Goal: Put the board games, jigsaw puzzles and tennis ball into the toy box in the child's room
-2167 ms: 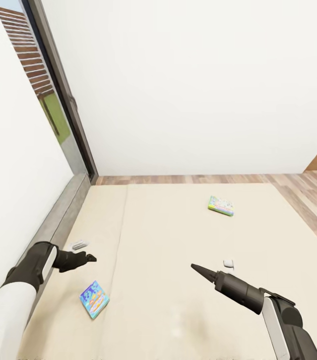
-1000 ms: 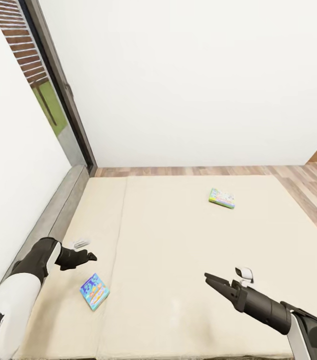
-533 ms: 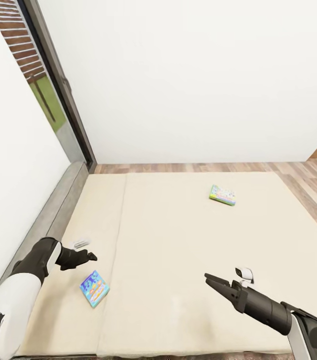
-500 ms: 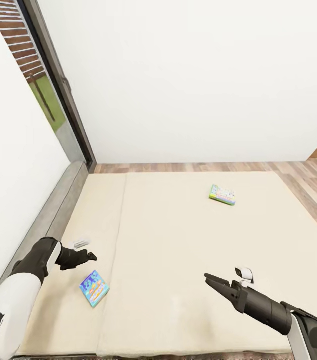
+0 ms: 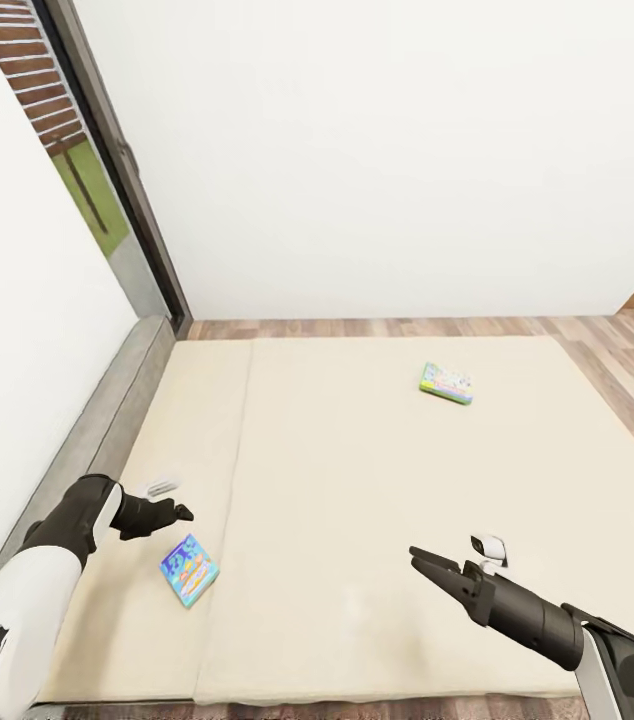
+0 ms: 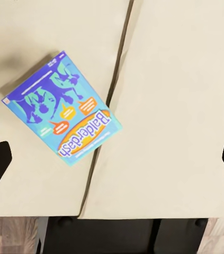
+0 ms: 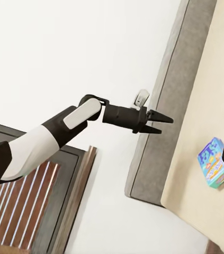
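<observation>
Balderdash board game (image 5: 189,570): lies flat on the bed (image 5: 357,480), on the headboard (image 5: 107,420) side, across the seam between the bed's two pads, as seen in the left wrist view (image 6: 61,108). Sits just below the left fingers (image 5: 182,515), apart from them and untouched. Green-edged board game (image 5: 446,383): also flat on the bed, well apart from the first, towards the bed's far edge by the wooden floor (image 5: 617,350).

Left fingers: spread wide and empty, hanging over the blue box. Right fingers (image 5: 422,558): parted now and holding nothing, where two seconds back they came to a single closed point; also nearer the head camera than then.

Over the last half second: hardly any change in either arm. Slightly more of the bed's near edge in the head view, both games shifted together with it, so probably a camera move and not the boxes sliding.

Likely meaning: approach finished, hands readied, no game picked up yet. Probably next: lowering onto the blue box, thin and flat on soft bedding, so awkward to get under.
</observation>
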Controlling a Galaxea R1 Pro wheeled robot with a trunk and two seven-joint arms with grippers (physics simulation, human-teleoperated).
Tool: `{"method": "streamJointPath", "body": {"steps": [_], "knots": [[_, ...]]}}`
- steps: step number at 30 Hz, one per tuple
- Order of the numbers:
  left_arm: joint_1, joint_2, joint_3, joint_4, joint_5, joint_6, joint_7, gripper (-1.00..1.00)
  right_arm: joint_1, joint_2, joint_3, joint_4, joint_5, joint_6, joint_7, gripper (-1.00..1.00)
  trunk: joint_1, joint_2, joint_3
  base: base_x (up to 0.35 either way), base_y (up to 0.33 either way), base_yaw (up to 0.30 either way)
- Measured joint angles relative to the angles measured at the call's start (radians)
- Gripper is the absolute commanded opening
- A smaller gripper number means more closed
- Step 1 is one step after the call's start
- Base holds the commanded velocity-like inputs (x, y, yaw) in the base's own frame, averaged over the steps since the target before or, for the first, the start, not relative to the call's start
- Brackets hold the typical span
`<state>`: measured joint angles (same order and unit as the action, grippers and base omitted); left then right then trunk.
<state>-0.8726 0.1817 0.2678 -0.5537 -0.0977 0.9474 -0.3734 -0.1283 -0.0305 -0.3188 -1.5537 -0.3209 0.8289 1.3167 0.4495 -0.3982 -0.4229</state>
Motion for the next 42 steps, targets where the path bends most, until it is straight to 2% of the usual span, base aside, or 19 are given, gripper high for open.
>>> {"method": "streamJointPath", "body": {"steps": [7,21,42], "knots": [[-0.009,0.001,0.0,-0.001,0.0,-0.035,0.017,1.0,0.0,0.0,0.0,0.0,0.0,-0.002,0.0,1.0,0.0,0.0,-0.011,0.0,0.0,0.0],[-0.017,-0.003,0.001,0.002,0.001,-0.104,0.096,1.0,0.0,0.0,0.0,0.001,0.005,-0.003,0.0,1.0,0.0,0.0,-0.034,0.0,0.0,0.0],[-0.018,-0.011,0.001,0.002,0.003,-0.136,0.102,1.0,0.0,0.0,0.0,0.002,0.01,-0.005,-0.003,1.0,0.0,0.0,-0.069,0.0,0.0,0.0]]}}
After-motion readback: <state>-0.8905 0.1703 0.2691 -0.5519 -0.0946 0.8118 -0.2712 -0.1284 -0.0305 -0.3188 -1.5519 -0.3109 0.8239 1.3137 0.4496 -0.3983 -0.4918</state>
